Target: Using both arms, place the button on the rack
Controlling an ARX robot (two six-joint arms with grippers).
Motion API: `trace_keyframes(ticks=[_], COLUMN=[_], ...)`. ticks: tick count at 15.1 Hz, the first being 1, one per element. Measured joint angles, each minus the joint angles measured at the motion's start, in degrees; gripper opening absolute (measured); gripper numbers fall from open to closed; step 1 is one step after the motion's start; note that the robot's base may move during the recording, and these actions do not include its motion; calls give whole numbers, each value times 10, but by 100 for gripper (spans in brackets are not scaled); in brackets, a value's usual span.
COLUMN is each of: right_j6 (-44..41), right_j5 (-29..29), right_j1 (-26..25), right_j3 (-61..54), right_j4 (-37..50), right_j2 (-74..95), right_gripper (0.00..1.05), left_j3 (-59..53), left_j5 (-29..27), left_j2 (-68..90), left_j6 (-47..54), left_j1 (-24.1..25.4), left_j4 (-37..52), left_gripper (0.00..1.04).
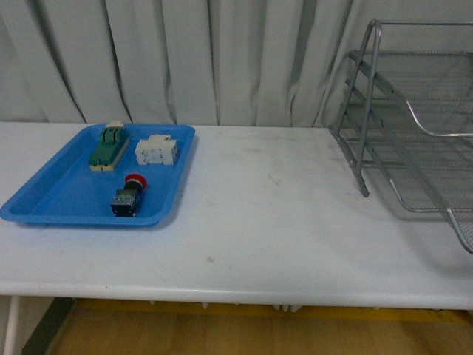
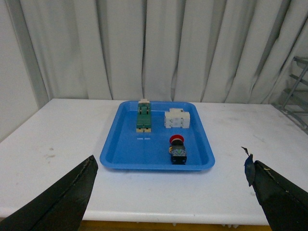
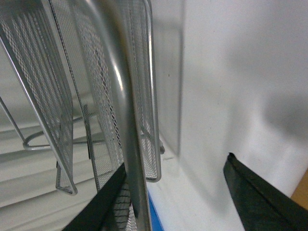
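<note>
The left hand [image 2: 169,160] hangs over the near edge of the desk [image 1: 281,222], its two dark fingers [image 2: 62,202] spread wide with nothing between them; it faces the blue tray [image 2: 159,167] squarely, so the gap frames the button [image 2: 177,148], a stance I judge fit for reaching in and closing on it. The right hand [image 3: 176,163] is likewise parted and empty; its camera looks close along the rack [image 3: 126,96], whose tubular frame and mesh fill much of the left half of the view, which suggests it is stationed at that end to receive the button; neither arm shows in the front view.

The button lies on its side in the near part of the tray, red cap toward the curtain and black body toward the robot; it is clear of the green-and-cream switch [image 1: 109,146] and the white breaker [image 1: 157,151] behind it, and that spacing leaves room for a finger on either side of the body. The tray sits at the left of the desk and the rack at the far right, well apart with bare surface between; that separation is probably why both arms are wanted, one to lift and one to set down; no step of the task is done yet.
</note>
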Motion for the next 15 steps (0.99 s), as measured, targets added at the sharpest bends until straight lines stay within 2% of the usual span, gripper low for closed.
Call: trace_keyframes(ticks=[4,5,7,11,12,13,14,15], right_j6=[21,21,19,-38,-102,-224,-385,-511], right_j5=[-12,-21,-45,-132,-89,0,69,107], right_j1=[5,8,12,22,32,54,82,101], right_j3=[-31,-42,-87,-179,-175,-179,-187,-195], right_j4=[-1,-1,-2,0,-101,-213,-317,-390], right_j2=[-75,-102,-172,-420,-488,-591,-716,-801], right_gripper=[100,97,98,98,93,82,69,58], left_j3=[0,0,0,0,0,0,0,0], left_j5=[0,0,0,0,0,0,0,0], left_j2=[0,0,0,0,0,0,0,0], left_j6=[0,0,0,0,0,0,0,0], left_j1=[0,0,0,0,0,0,0,0], left_j4=[0,0,0,0,0,0,0,0], left_gripper=[98,98,98,98,98,98,98,98])
